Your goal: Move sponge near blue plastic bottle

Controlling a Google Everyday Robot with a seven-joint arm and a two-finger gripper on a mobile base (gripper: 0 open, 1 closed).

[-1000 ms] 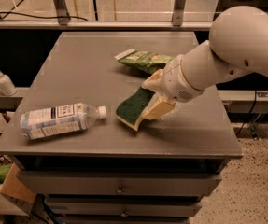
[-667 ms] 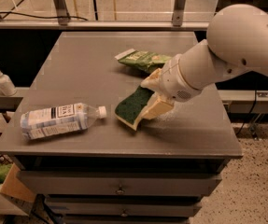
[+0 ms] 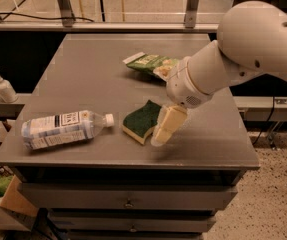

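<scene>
The sponge [image 3: 140, 120], dark green on top with pale yellow foam below, lies flat on the grey table [image 3: 83, 79] near its front edge. My gripper [image 3: 159, 133] is at the sponge's right edge and is open; one pale finger [image 3: 168, 126] shows in front, the other is farther back. The blue plastic bottle [image 3: 63, 129] lies on its side at the front left, its white cap pointing right. A small gap separates the cap from the sponge.
A crinkly green snack bag [image 3: 150, 64] lies behind the gripper, partly covered by the arm [image 3: 243, 54]. A white pump dispenser [image 3: 4, 87] stands on a ledge left of the table. Cardboard boxes [image 3: 8, 199] sit on the floor at lower left.
The gripper has opened and let go of the sponge, which has settled a little to the left and forward, closer to the bottle's cap. The bottle and snack bag have not moved.
</scene>
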